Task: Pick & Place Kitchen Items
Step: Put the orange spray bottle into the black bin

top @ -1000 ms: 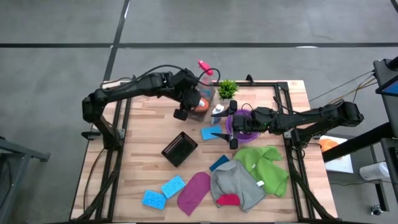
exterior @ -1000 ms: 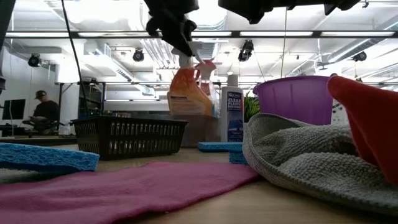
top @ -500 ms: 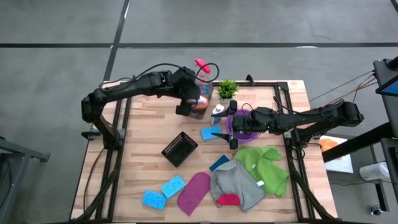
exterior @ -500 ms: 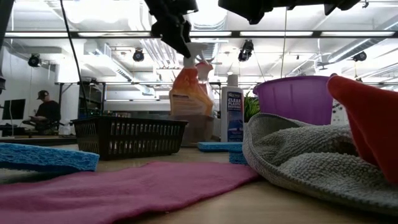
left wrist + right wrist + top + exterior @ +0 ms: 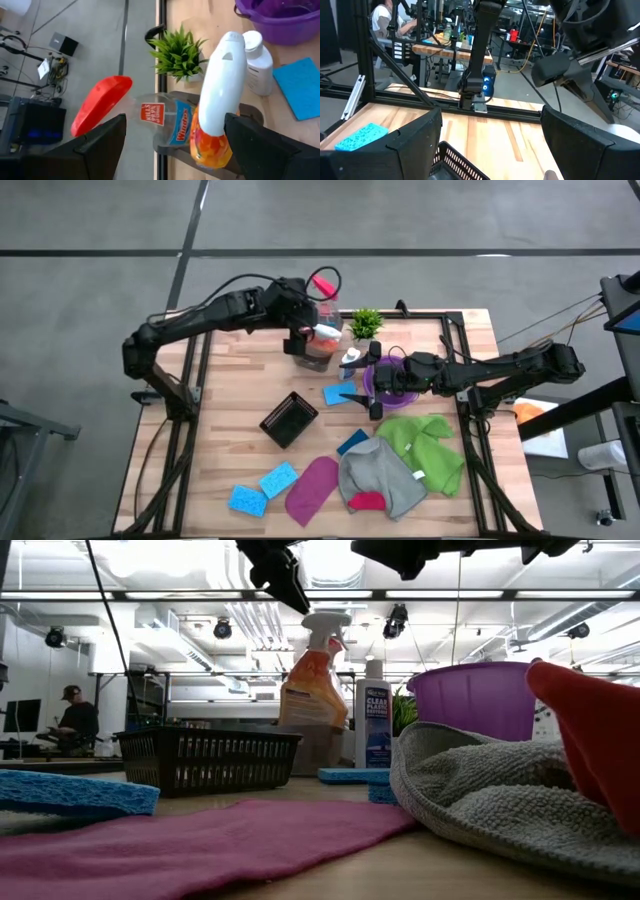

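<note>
At the tabletop's (image 5: pixel 230 395) far edge stands the orange spray bottle (image 5: pixel 313 680), long axis upright with a slight lean, white trigger head (image 5: pixel 223 85) uppermost, nozzle pointing toward the right-hand side in the low view. It sits in a clear container (image 5: pixel 316 358) together with a clear spray bottle with a red trigger (image 5: pixel 102 103).

Left claw (image 5: pixel 296 340): fingers spread wide, holding nothing, poised just above and beside the orange bottle; in the left wrist view the bottle stands between the two finger tips, clearly apart from the left-hand one only.

Right claw (image 5: pixel 372 385): fingers spread wide, empty, at the purple bowl (image 5: pixel 387 385), over a blue sponge (image 5: pixel 339 393).

Nearby stock:
- white squeeze bottle (image 5: pixel 373 722), upright, just beside the orange one
- potted plant (image 5: pixel 366 323)
- black mesh basket (image 5: pixel 289 418), mid-tabletop
- two more blue sponges (image 5: pixel 262 489), near-left
- magenta cloth (image 5: pixel 312 488), grey cloth (image 5: pixel 380 475), green cloth (image 5: pixel 430 442), red cloth (image 5: pixel 367 501), near side
</note>
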{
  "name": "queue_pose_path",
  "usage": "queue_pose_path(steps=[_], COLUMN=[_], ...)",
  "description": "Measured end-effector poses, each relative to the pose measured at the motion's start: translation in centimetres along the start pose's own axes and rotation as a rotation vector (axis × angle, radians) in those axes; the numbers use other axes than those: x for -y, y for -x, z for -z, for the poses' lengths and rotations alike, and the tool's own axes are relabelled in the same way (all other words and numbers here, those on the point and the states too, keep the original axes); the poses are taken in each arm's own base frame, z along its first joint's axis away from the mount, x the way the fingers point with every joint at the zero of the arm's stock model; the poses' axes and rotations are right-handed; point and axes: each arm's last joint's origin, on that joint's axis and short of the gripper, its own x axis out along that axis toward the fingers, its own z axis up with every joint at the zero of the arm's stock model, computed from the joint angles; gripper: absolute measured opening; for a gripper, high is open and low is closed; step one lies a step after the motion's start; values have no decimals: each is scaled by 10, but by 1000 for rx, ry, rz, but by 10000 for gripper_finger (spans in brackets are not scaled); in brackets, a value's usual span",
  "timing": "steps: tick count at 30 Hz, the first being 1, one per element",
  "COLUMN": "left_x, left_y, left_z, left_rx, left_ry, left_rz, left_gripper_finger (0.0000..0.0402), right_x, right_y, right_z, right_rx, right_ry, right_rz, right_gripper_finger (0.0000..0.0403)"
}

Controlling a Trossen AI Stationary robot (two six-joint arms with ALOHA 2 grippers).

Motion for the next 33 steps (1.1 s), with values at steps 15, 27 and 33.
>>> queue_pose_path(steps=[15,27,33], left_x=[1,57,82], left_y=[81,83,77], left_z=[17,89,122], left_rx=[334,568,648], left_ry=[241,417,494], left_rz=[80,7,-20], left_gripper_finger=[335,336,336], right_x=[6,31,44], right_y=[-9,-64,-94], right_z=[24,36,40], right_rx=[-188,-312,-380], right_ry=[21,114,167], right_rz=[127,282,311], right_gripper_finger=[334,297,167])
